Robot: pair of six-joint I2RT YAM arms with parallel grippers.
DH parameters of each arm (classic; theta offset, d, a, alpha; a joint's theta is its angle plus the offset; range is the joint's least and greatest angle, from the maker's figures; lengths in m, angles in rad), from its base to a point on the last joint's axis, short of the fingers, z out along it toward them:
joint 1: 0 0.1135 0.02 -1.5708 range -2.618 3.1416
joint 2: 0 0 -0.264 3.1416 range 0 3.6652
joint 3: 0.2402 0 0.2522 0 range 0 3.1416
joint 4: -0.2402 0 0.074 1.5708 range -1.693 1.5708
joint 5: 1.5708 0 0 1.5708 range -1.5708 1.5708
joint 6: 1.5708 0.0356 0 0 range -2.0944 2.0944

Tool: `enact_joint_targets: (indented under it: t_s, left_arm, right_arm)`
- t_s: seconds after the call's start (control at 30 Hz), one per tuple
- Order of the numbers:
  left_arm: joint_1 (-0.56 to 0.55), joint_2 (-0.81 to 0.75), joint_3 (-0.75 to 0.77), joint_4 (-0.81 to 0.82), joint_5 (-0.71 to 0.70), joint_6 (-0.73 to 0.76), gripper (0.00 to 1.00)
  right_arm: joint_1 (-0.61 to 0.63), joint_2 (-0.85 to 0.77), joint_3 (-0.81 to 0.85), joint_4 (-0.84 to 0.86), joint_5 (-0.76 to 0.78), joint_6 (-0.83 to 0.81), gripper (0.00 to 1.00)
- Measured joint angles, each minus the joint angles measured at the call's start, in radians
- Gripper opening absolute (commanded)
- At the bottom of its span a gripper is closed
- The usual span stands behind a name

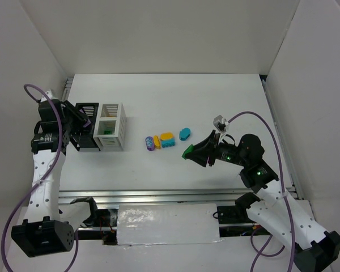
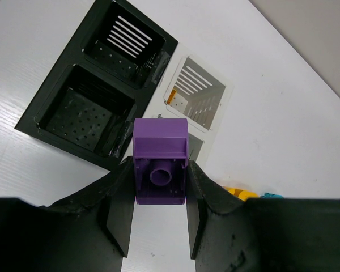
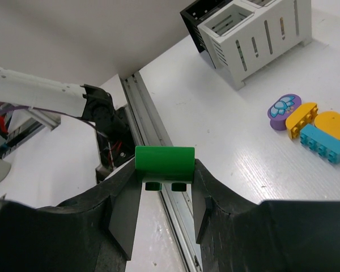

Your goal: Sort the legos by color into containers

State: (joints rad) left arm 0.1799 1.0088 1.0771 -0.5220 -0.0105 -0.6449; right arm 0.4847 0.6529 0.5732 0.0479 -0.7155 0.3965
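From above, the left end effector [image 1: 86,120] hung over the black container [image 1: 89,107]; the right end effector [image 1: 188,152] hovered right of loose legos [image 1: 161,140] on the desk [image 1: 215,96]. Left wrist: clamped on a purple lego [image 2: 160,161]. Right wrist: clamped on a green lego [image 3: 164,161].

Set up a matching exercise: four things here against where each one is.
Things:
1. purple brick
2. green brick
3. teal rectangular brick
4. black container

Places:
A. in the right gripper
B. beside the white container
C. in the left gripper
D. on the table, against a yellow-orange brick

Pairs: 1-C, 2-A, 3-D, 4-B.
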Motion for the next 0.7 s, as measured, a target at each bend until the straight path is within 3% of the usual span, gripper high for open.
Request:
enact_joint_targets:
  t_s: [0.57,0.7]
  left_arm:
    - [0.0,0.108,-0.006,-0.034,-0.194,-0.121,0.0]
    - [0.0,0.114,-0.036,-0.011,-0.234,-0.172,0.14]
  right_arm:
    - [0.0,-0.007,-0.004,0.011,-0.005,0.009,0.0]
    - [0.0,-0.002,-0.005,0.012,-0.008,0.011,0.0]
